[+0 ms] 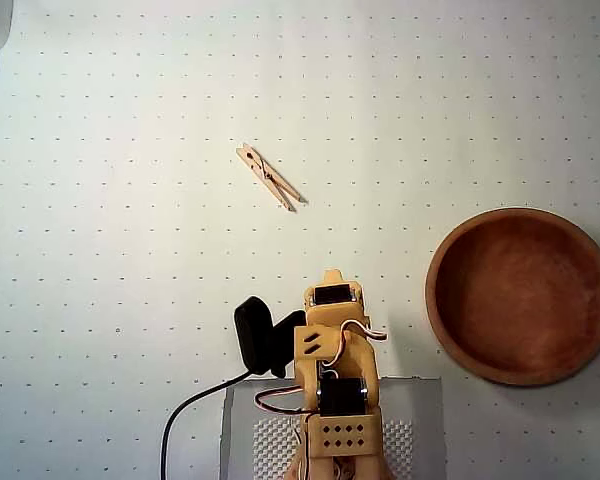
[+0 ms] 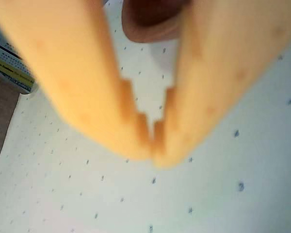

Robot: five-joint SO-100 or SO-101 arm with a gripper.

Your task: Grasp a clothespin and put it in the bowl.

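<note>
The clothespin (image 1: pixel 270 177) lies flat on the dotted white worktop (image 1: pixel 100 250), a little left of the middle and toward the far edge in the overhead view, set on a diagonal from upper left to lower right. The bowl (image 1: pixel 521 295) stands near the right edge of the worktop, well apart from the clothespin, and it is empty. The arm (image 1: pixel 335 380) sits folded at the near edge, over a grey base plate (image 1: pixel 425 400), with a black cable (image 1: pixel 195 410) going off to the lower left.

In the wrist view the pincer (image 2: pixel 153 145) fills most of the picture; its two orange fingers (image 2: pixel 87 82) meet at the tips and hold nothing. A part of the bowl shows behind them at the top of this view, and the clothespin is not seen there at all.

I judge that the step in hand is the reach, and it is not yet begun. To do it well, the arm should first spread the fingers wide, then travel forward and to the left until the clothespin lies between them. The wrist should be turned so that the fingers close across the narrow width of the pin, not along its length. It is better to take it near the metal spring, where the wood is thickest, because the tapered ends could slip out. Come down slowly; the pin is light and a touch from one finger may push it away.
</note>
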